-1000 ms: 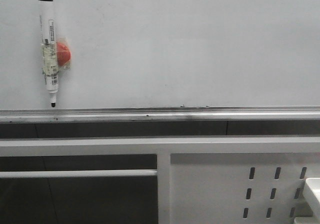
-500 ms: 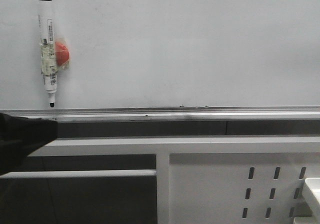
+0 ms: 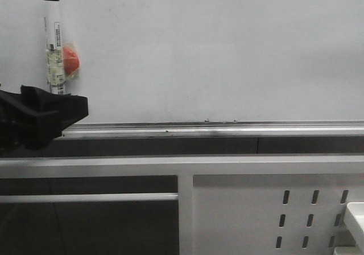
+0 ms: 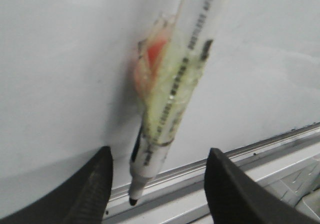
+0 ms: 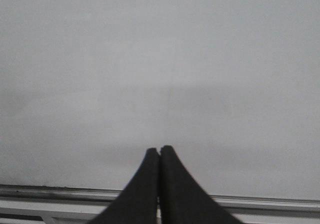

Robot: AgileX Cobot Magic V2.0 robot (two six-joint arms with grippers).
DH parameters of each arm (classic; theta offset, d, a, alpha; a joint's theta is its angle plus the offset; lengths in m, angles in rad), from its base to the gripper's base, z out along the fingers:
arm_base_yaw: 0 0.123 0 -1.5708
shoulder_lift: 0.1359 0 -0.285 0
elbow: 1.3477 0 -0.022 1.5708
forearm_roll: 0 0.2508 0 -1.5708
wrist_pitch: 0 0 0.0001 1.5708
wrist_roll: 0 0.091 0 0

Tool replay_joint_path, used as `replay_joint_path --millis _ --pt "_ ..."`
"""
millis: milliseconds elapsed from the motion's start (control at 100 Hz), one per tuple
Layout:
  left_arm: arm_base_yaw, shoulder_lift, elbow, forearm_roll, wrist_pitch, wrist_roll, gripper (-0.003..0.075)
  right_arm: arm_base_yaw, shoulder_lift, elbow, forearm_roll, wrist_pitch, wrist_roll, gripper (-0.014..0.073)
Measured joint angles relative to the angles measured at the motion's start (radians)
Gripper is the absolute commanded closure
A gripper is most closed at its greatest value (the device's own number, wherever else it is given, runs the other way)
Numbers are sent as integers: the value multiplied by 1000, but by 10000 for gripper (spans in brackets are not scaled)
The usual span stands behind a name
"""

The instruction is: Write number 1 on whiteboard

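The whiteboard (image 3: pixel 216 50) fills the upper front view, with its silver rail (image 3: pixel 216 128) below. No number 1 shows on it. A white marker (image 3: pixel 54 44) hangs tip-down at the board's far left, taped to a red magnet (image 3: pixel 71 60). My left gripper (image 3: pixel 54 115) is at the marker's lower end and hides its tip there. In the left wrist view the marker (image 4: pixel 172 99) hangs between my open left gripper (image 4: pixel 160 156), neither finger touching it. My right gripper (image 5: pixel 159 151) is shut and empty, facing bare whiteboard (image 5: pixel 160 59); it is outside the front view.
Below the rail runs a white frame bar (image 3: pixel 182 165) and a white perforated metal panel (image 3: pixel 273 215) at lower right. A white tray edge (image 3: pixel 357 215) shows at the far right.
My left gripper has come in from the lower left and risen to the marker's lower end, covering its tip. The marker and board have not moved.
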Motion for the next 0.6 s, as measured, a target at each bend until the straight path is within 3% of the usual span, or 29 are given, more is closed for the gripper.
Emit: replay_joint_path --millis 70,140,290,520,600 --pt "-2 0 -8 13 6 0 340 0 0 0 0 0 0 652" --pt "-2 0 -10 13 8 0 398 0 0 0 0 -2 0 652" --pt "-2 0 -18 -4 6 0 738 0 0 0 0 -13 -4 652" --pt "-2 0 -22 29 6 14 740 2 0 -2 2 -17 -9 652" --pt "-2 0 -23 102 4 20 740 17 4 -2 32 10 -78 652"
